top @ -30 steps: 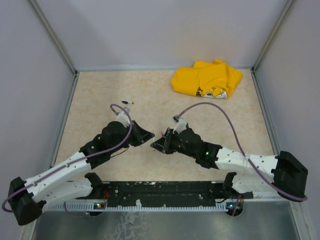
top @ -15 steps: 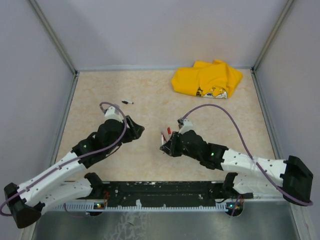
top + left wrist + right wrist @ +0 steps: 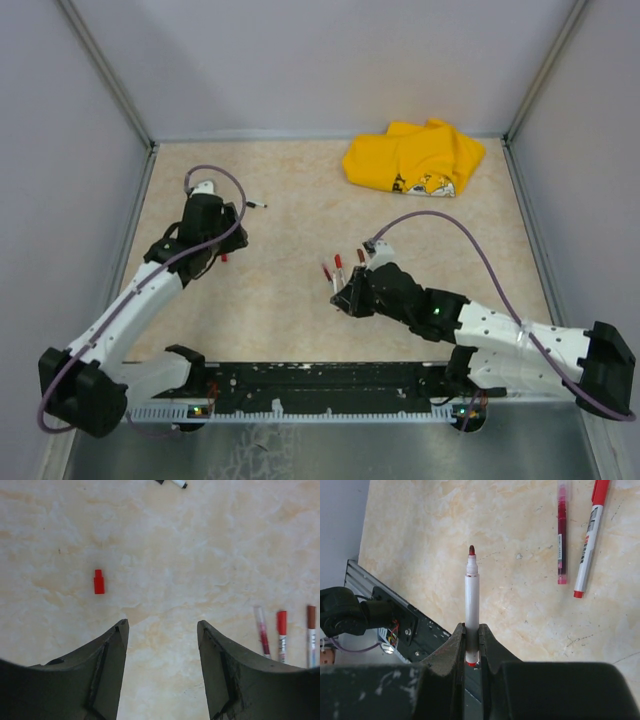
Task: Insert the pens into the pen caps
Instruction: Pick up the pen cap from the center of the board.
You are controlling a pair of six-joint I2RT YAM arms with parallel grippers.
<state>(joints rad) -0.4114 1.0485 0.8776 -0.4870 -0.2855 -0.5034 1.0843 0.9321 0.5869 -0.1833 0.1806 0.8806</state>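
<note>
1. Three slim pens lie side by side on the beige marbled tabletop (image 3: 290, 180), near the right gripper (image 3: 471, 632): a translucent pink-red pen (image 3: 261, 632), a white pen with a bright red end (image 3: 281, 625) and a white pen with a dark red end (image 3: 311, 620). The two coloured ends look like fitted caps, though the views are too distant to be sure.
2. One uncapped white-barrelled marker with a dark red tip (image 3: 471, 592) is clamped at its lower end between the right jaws. They are pressed tight on the barrel, and its tip points away, above the table.
3. A small red plastic cap (image 3: 99, 582) lies alone on the table, ahead and to the left of the left gripper (image 3: 162, 627) and apart from it.
4. The left jaws are spread wide, with nothing between them and touching nothing.
5. A short black-and-white piece (image 3: 172, 482) sits at the far edge of the left wrist view, cut off by the frame.
6. By my reading the job is partway done. The loose red cap has yet to be picked up and joined to the held marker, and the black-and-white piece also looks unfinished.
</note>
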